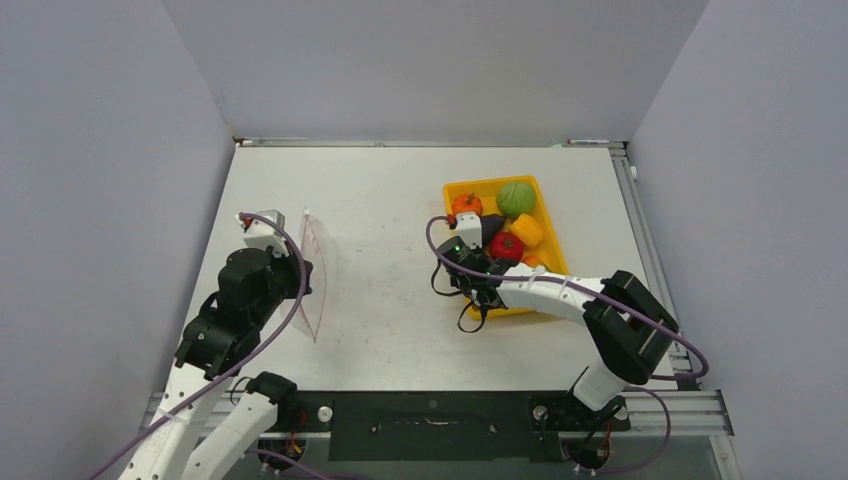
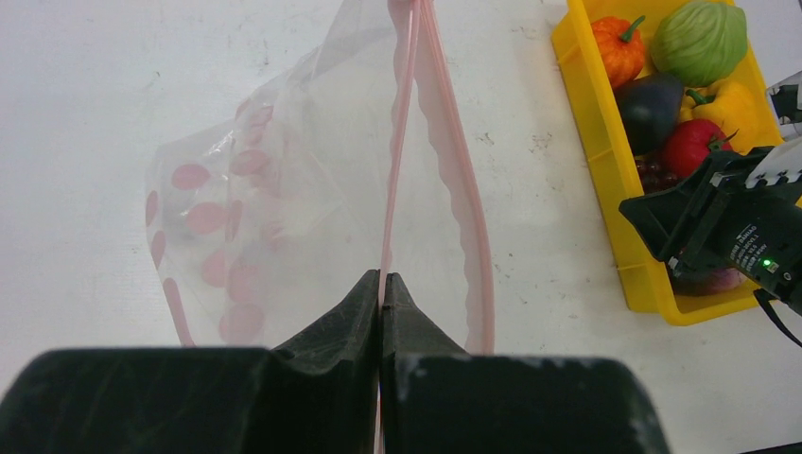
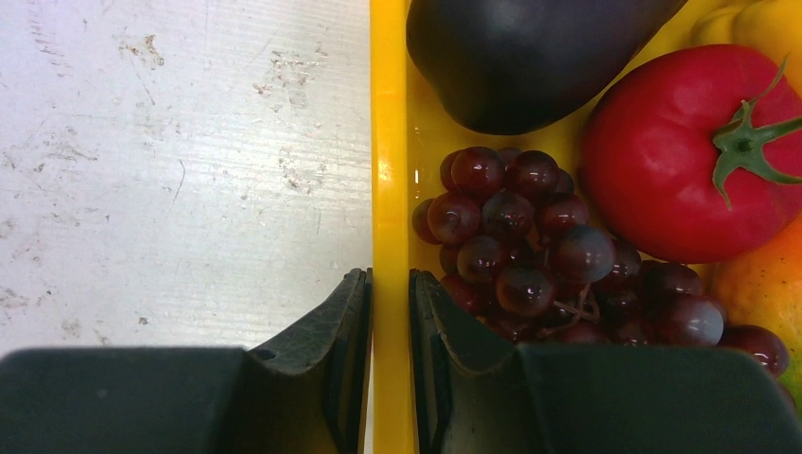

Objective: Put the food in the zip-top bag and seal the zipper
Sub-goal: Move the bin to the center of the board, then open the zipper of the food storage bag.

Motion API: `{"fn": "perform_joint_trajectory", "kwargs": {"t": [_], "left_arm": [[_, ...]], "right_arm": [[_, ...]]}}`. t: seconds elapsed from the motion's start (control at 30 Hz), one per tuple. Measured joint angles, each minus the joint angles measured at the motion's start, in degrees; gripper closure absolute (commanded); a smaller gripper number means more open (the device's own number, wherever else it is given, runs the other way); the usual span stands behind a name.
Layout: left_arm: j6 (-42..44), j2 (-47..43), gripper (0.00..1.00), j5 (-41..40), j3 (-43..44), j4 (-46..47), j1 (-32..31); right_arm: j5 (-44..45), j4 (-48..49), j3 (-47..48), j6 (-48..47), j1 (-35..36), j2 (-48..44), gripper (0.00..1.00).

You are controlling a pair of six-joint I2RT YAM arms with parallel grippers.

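1. The left gripper [image 2: 381, 281] is pinching with its jaws fully together. The zipper [image 2: 399, 123], a pinkish-red strip, is passing between its fingertips.
2. The zip-top bag [image 2: 284, 218] is being held up on edge over the left part of the table [image 2: 95, 95], well apart from the yellow tray [image 2: 605, 189]. Its mouth is gaping away from the gripper, and its clear film with pink dots is bulging to one side.
3. The right gripper [image 3: 390, 284] is straddling the tray's side wall, with its jaws almost together and clamping that wall. One finger [image 3: 340, 326] is sitting outside over the table, and the other is sitting inside against the grape cluster [image 3: 530, 246].
4. The food is lying in the tray. The eggplant [image 3: 530, 47] and the tomato [image 3: 671, 161] are sitting just beside the grapes. The pumpkin [image 2: 619, 47] and a round green piece [image 2: 700, 38] are sitting at the far end.
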Motion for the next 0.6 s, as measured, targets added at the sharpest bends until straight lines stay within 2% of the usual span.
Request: {"fn": "perform_joint_trajectory", "kwargs": {"t": [0.1,0.17,0.37,0.6], "left_arm": [[-0.9,1.1,1.00,0.0,0.0,0.0,0.0],[-1.3,1.7,1.00,0.0,0.0,0.0,0.0],[-3.9,3.5,1.00,-0.3,0.0,0.0,-0.7],[-7.7,6.1,1.00,-5.1,0.2,0.0,-5.4]], "right_arm": [[0.0,-0.3,-0.2,-0.2,0.0,-1.0,0.64],[0.1,-0.6,-0.2,-0.4,0.0,-2.5,0.60],[-0.9,-1.7,1.1,-1.3,0.1,-9.7,0.52],[-7.1,-1.7,3.1,-2.1,1.6,-17.0,0.50]]}}
